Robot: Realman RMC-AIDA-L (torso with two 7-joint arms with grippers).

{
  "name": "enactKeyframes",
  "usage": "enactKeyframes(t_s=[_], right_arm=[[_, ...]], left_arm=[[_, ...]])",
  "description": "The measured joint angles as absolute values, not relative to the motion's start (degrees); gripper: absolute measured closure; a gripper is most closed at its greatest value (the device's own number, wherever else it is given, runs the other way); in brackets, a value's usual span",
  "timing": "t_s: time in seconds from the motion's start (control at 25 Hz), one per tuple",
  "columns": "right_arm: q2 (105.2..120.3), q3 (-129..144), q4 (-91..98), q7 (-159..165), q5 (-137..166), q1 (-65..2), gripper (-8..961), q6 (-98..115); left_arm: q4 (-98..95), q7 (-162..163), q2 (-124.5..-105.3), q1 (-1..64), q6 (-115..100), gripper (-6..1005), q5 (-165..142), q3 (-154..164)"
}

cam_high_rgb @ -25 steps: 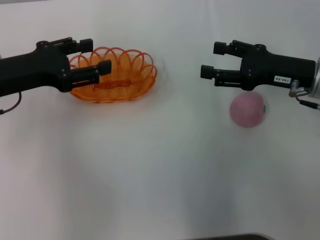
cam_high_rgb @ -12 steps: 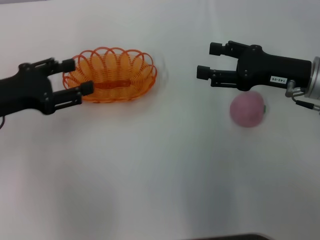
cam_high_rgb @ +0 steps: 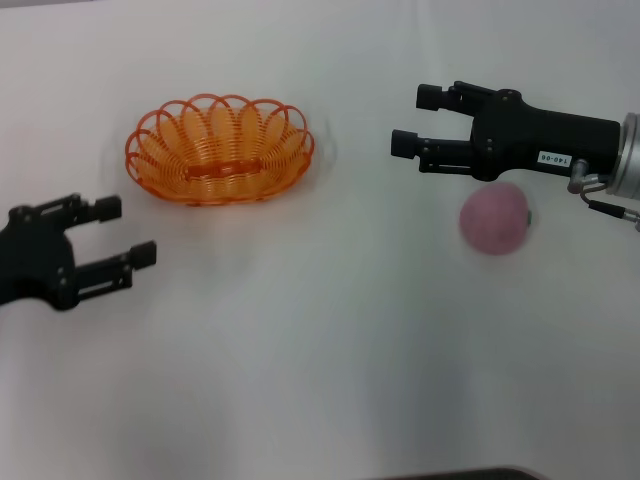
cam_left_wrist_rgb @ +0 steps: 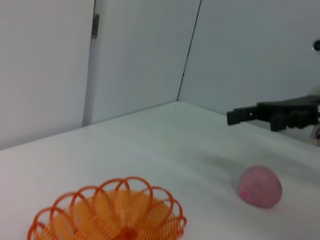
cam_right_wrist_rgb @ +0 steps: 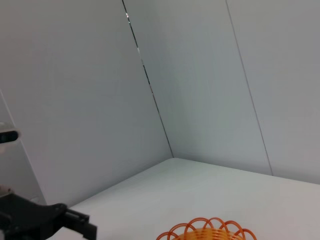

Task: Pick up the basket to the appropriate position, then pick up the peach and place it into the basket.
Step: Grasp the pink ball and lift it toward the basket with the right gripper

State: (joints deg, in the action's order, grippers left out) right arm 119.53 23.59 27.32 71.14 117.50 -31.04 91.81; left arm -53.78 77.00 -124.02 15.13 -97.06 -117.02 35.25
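The orange wire basket [cam_high_rgb: 220, 149] rests empty on the white table at the back left; it also shows in the left wrist view [cam_left_wrist_rgb: 107, 217] and the right wrist view [cam_right_wrist_rgb: 207, 231]. The pink peach [cam_high_rgb: 494, 218] lies on the table at the right, seen too as the peach [cam_left_wrist_rgb: 260, 186]. My left gripper [cam_high_rgb: 124, 232] is open, low at the left, in front of the basket and apart from it. My right gripper [cam_high_rgb: 418, 120] is open, hovering just behind and left of the peach, holding nothing.
The white table [cam_high_rgb: 320, 340] spreads bare across the middle and front. Pale wall panels [cam_right_wrist_rgb: 150, 75] stand behind the table. The left gripper [cam_right_wrist_rgb: 55, 220] shows far off in the right wrist view.
My left gripper has pulled back toward the front left. The basket stays put. The right gripper has barely shifted.
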Motion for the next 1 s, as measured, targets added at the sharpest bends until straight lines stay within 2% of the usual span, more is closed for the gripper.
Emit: enactKeyframes(t_s=[0.32,1.0], right_arm=[[119.52,23.8,26.8,71.2,117.5,-31.0,39,91.2],[119.23,23.9,27.2,72.8,117.9,-31.1,39,90.0]], left_arm=[[-53.3,74.2,-123.97,13.5,-99.6,263,-119.2,31.9],[-54.6,74.3,-123.7,15.0,-102.2,263,-123.8,32.1]])
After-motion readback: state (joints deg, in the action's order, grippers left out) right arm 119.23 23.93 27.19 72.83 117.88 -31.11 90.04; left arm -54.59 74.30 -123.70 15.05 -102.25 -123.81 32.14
